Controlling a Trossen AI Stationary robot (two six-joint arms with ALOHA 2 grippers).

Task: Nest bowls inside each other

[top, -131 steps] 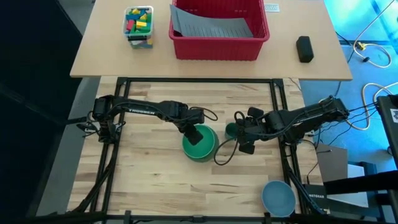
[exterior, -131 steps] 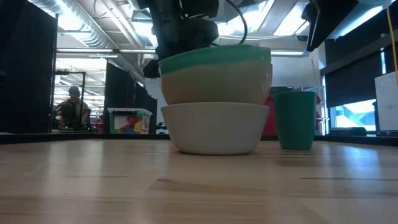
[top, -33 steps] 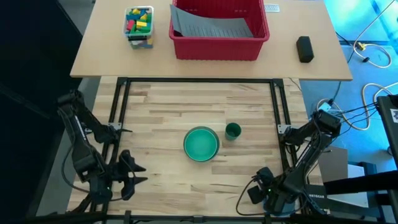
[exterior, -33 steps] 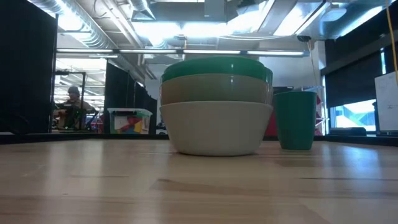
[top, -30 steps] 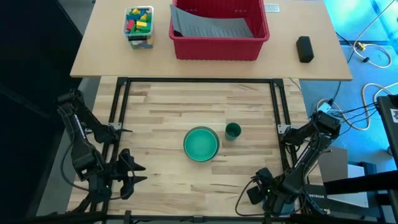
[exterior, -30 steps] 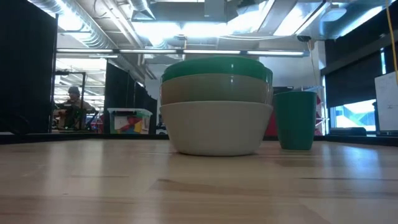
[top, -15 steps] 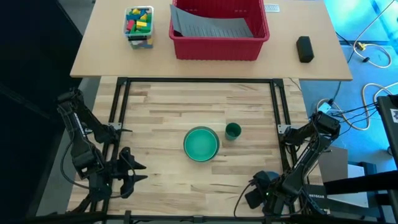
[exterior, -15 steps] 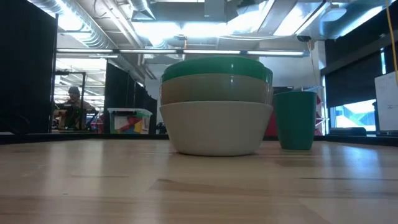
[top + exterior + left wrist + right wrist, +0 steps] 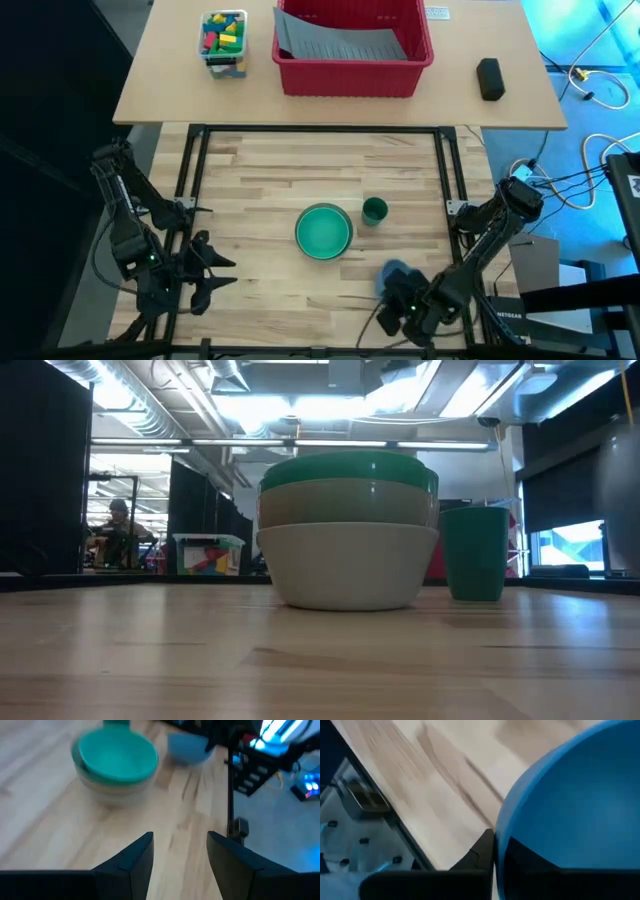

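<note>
Pickup time for the last loose piece: the right gripper (image 9: 398, 290), low and right of centre in the high view, is pinched on the rim of the light blue bowl (image 9: 394, 274), and its wrist camera is filled by that blue wall (image 9: 570, 815). The stack of bowls (image 9: 323, 231) sits mid-frame with the teal one on top (pale green and grey-white show under it from the low view (image 9: 347, 540)), and the small green cup (image 9: 375, 210) stands just to its upper right. Next, by my reading, the blue bowl must travel up and left, stay level, and drop squarely into the teal mouth. The left gripper (image 9: 210, 268) waits at lower left, fingers spread. Pale wooden table (image 9: 250, 190) underfoot; beyond it a red bin (image 9: 350, 60), a box of blocks (image 9: 223, 40), and a person far off at the low view's left edge (image 9: 115, 535).
</note>
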